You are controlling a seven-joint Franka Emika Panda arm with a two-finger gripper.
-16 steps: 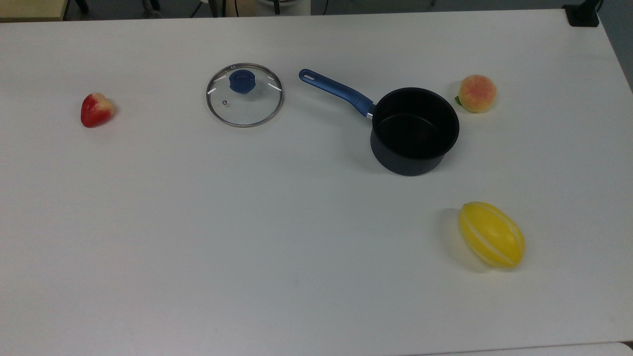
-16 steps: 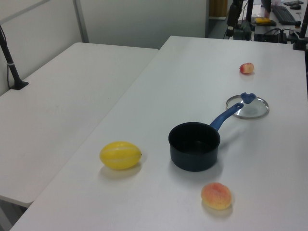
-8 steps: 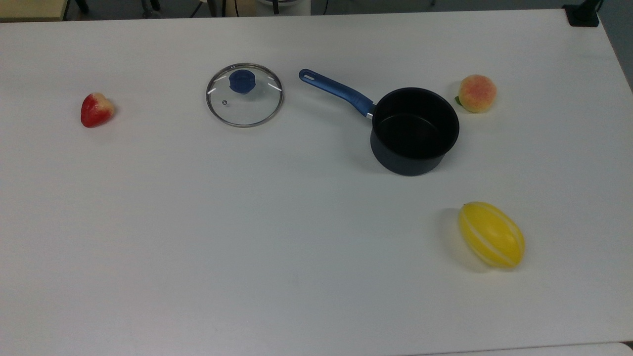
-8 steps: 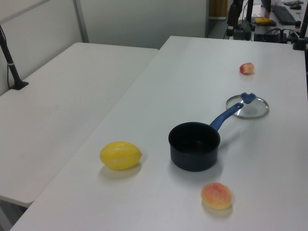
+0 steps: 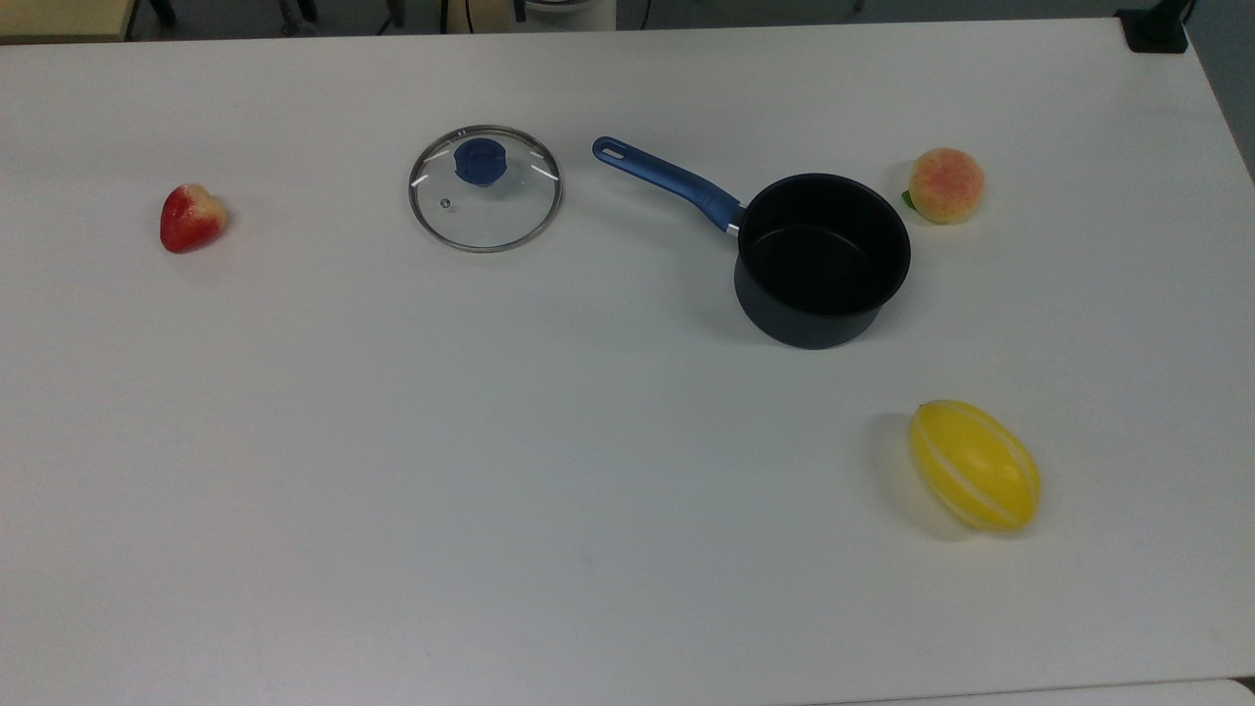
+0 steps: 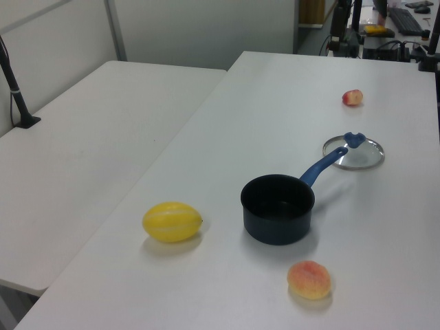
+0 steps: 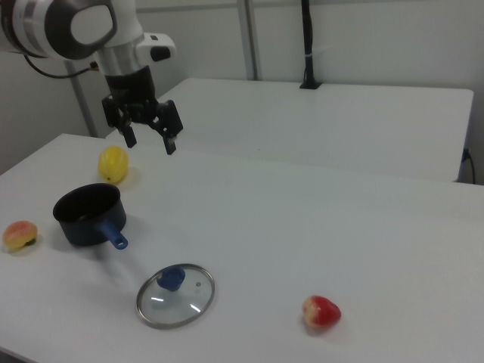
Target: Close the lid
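Because the glass lid (image 5: pixel 485 188) lies flat on the white tabletop (image 5: pixel 490 441) with its blue knob (image 5: pixel 480 162) upward, a grasp from above on that knob looks the natural way in. It rests well apart from the dark saucepan (image 5: pixel 822 257), just beyond the tip of the pan's blue handle (image 5: pixel 667 180), so closing will mean carrying it across the handle and setting it down on the open rim. In the right view the hand (image 7: pixel 148 141) hangs high over the tabletop, fingers spread wide and empty, nearer the lid than the pan. The toy strawberry (image 5: pixel 192 217), peach (image 5: pixel 945 184) and yellow melon (image 5: pixel 975 466) sit off to the sides, clear of the likely path.
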